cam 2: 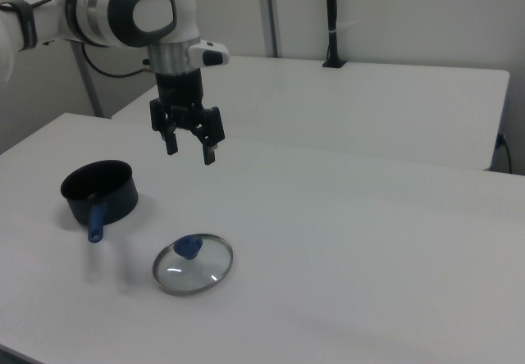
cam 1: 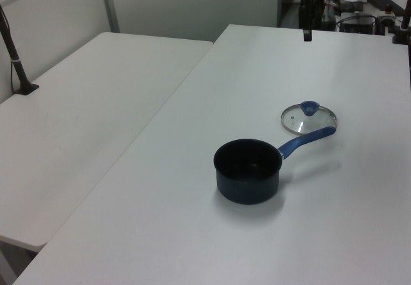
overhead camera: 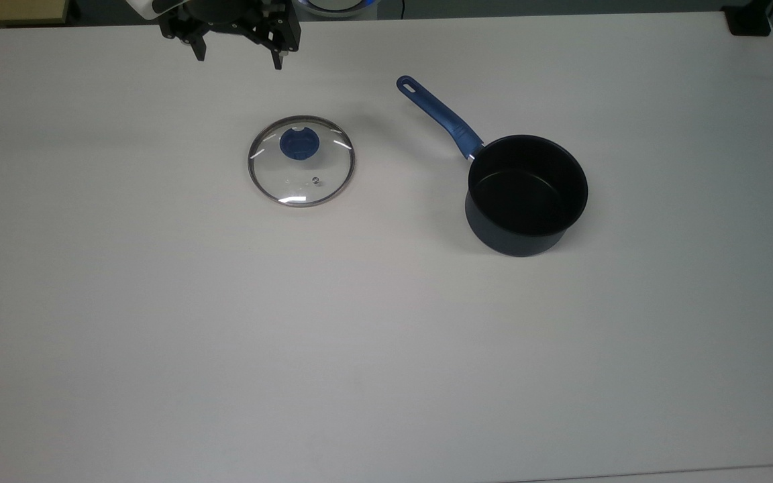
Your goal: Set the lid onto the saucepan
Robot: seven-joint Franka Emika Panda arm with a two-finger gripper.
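— What lies nearest in the right view?

— The lid (cam 2: pixel 193 264), flat on the white surface (cam 2: pixel 344 241), blue knob up. The saucepan (cam 2: pixel 99 193) stands apart from it toward the right view's left, empty, its handle pointing toward the camera.

— And higher up?

— The tool (cam 2: pixel 190 147) hangs in the air above the surface, roughly over the lid, fingers spread wide, holding nothing. Behind it stands a second white table (cam 2: pixel 394 106).
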